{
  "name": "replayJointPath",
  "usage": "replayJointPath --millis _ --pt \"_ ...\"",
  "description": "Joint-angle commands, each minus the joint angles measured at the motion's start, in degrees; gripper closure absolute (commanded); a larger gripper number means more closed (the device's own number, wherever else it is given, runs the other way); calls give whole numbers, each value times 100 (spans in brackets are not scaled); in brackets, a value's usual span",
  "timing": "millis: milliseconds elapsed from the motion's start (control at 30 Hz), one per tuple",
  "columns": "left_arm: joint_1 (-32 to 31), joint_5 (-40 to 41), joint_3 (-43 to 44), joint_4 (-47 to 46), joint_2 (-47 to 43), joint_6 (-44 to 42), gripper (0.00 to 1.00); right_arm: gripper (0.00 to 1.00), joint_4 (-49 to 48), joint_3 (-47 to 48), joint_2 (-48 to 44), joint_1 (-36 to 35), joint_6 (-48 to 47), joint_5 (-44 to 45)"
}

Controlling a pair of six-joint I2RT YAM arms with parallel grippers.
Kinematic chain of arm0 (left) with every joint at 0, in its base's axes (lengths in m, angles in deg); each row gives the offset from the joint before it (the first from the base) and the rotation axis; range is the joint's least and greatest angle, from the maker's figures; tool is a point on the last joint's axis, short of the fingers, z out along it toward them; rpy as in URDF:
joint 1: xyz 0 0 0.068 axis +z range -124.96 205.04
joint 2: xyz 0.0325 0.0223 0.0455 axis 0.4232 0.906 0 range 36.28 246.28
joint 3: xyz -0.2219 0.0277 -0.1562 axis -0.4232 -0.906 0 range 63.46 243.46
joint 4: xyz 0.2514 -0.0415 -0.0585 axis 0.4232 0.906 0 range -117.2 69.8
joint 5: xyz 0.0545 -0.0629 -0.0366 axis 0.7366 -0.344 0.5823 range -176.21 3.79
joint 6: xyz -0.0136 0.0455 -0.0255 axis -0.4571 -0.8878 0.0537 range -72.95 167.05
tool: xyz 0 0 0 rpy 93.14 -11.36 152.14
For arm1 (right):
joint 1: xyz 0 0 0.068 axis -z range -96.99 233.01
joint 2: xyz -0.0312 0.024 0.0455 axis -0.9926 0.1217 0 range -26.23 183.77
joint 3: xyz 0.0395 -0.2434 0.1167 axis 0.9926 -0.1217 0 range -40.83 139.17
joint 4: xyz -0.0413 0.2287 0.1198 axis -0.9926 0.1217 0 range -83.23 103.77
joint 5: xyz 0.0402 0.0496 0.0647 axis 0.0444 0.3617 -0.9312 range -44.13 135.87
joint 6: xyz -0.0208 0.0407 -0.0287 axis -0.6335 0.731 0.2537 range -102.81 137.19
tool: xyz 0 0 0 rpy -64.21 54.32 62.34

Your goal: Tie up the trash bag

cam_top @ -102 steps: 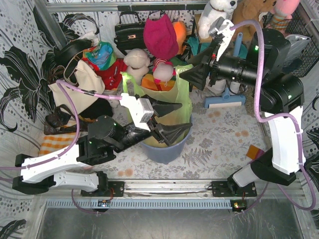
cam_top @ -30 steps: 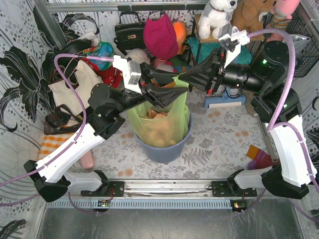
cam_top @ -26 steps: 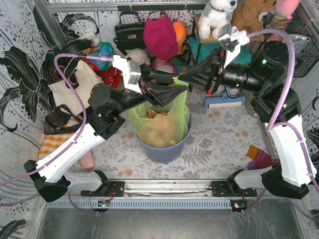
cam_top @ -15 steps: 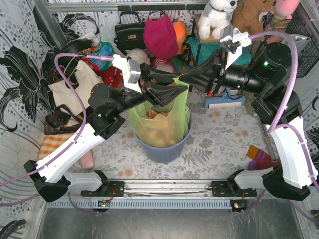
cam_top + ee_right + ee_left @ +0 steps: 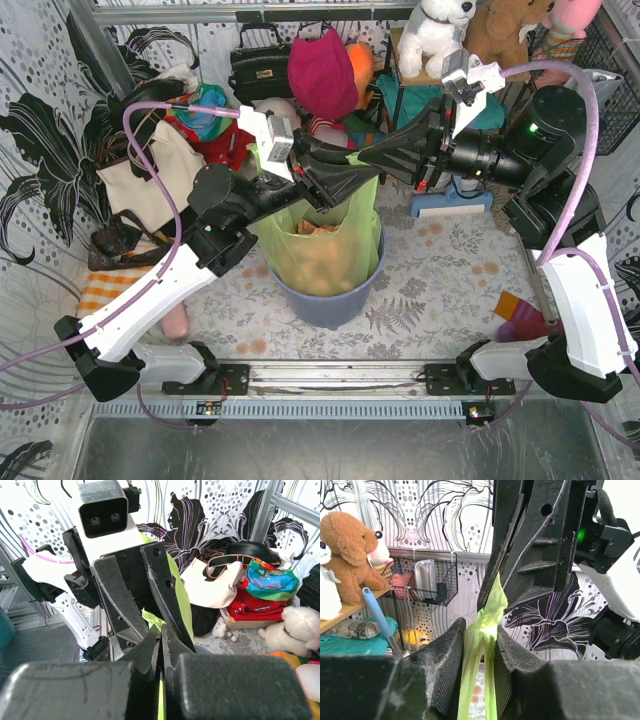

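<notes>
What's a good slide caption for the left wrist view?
Left gripper and right gripper both pinching the bag's bunched green top, teddy bear behind.

The table (image 5: pixel 440 270) lies bare right of the bin (image 5: pixel 335 300) and on its near side. On the far side soft toys (image 5: pixel 435 25) and a handbag (image 5: pixel 262 65) crowd in, on the left a cream tote (image 5: pixel 142 188). Above the bin, left gripper (image 5: pixel 362 179) and right gripper (image 5: pixel 366 154) meet tip to tip, pinching the trash bag (image 5: pixel 320 250)

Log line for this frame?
left gripper: shut on trash bag | right gripper: shut on trash bag | bag base: in bin
</notes>
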Motion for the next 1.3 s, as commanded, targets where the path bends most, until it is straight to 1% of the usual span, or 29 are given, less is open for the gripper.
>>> replayJointPath --millis 0,133,267,333,400,467,533,600,667,833,900,1033,1167,1267 --pt "44 52 121 -238 5 60 67 100 -303 -17 -114 13 72 -135" --pt "44 37 229 -176 23 145 79 100 -318 -70 -143 15 71 -115" --pt "44 -63 349 8 38 181 93 100 -392 -165 -199 20 110 -82" --pt "44 -81 288 20 -23 238 96 99 -464 -180 -218 10 151 -66" --pt "44 -53 142 -34 -140 279 97 85 -543 -170 -227 11 217 -38" --pt "43 -79 -19 -97 -291 298 97 76 -579 -120 -223 16 283 31" --pt "44 -230 -150 -103 -441 279 97 72 -586 -44 -216 12 332 215" --pt "43 -458 -279 -80 -608 200 97 70 -601 10 -185 16 365 382" --pt "41 -673 -417 -58 -782 143 97 66 -590 95 -105 18 396 440" --pt "43 -1005 -746 -6 -1140 71 96 46 -625 368 242 11 484 199" --pt "44 -1127 -835 6 -1243 92 96 43 -732 460 376 5 585 159" --pt "38 -1450 -1013 -14 -1386 209 96 40 -1045 500 630 -73 839 29" --pt "38 -1702 -1104 -292 -1428 416 96 36 -1063 631 897 -488 682 202" --pt "36 -1908 -1075 -275 -1428 500 95 33 -1032 830 1152 -829 597 341"
